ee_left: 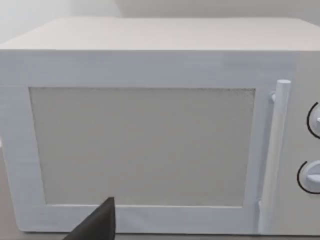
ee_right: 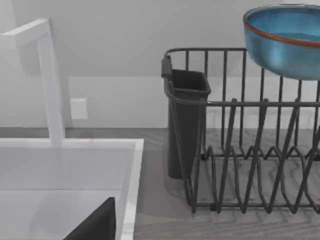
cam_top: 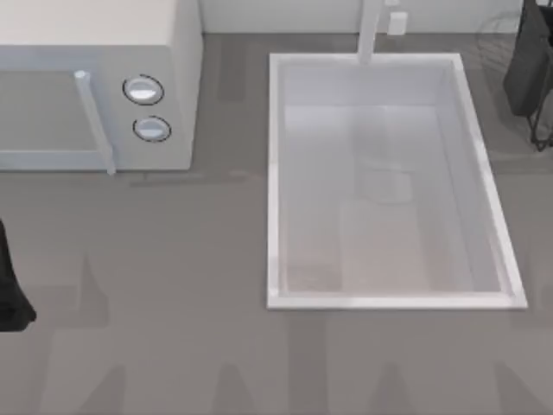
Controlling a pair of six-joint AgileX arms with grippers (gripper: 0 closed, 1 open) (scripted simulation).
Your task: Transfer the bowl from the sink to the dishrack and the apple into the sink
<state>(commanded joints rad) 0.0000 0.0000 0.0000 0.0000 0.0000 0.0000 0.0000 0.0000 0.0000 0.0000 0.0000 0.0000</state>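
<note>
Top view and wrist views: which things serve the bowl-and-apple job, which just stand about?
Job: glossy blue round bowl with reddish-brown rim; large white rectangular sink; dark grey wire dishrack.
Lying about: white microwave with two knobs; dark grey utensil holder at the rack's end.

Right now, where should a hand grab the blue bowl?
Pinch its thin reddish rim, coming down from above. The bowl sits upright with its mouth open upward by the top of the dishrack, and its round glossy sides would probably slip.

Left arm (cam_top: 10, 290) parked left, right arm (cam_top: 529, 69) far right.
</note>
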